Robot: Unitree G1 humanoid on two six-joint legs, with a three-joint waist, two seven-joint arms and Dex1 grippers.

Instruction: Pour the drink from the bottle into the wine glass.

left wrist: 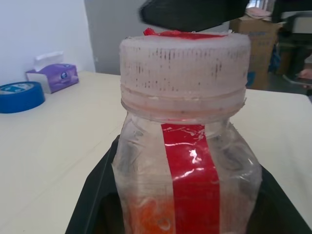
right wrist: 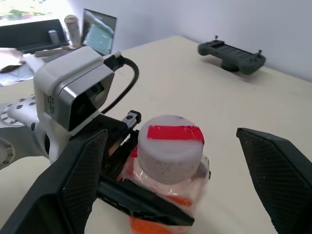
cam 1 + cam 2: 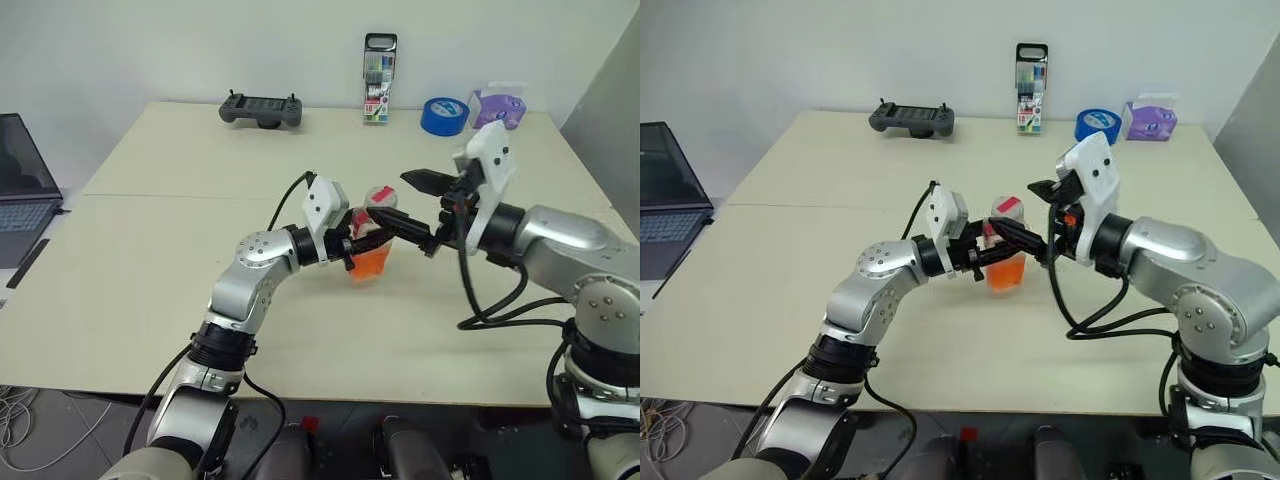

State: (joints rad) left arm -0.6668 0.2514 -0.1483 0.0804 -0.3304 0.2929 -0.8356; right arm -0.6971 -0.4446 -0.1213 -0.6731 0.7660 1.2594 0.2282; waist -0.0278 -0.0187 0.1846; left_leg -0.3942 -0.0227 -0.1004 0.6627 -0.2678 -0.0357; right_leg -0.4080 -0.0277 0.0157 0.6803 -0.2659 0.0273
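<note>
- Pale tabletop [image 3: 150, 300] carries everything; near its middle the left gripper [image 3: 992, 262] pinches the bottle [image 3: 1006, 262] by its body, upright, orange drink [image 3: 1006, 274] low inside.
- Just beyond, the right gripper [image 2: 175, 180] stands spread wide either side of the white cap [image 2: 169, 146], not touching.
- Judged step: uncapping; next, close on the cap and twist.
- Far edge: blue tape roll [image 3: 444, 115]. I can't pick out a wine glass.
</note>
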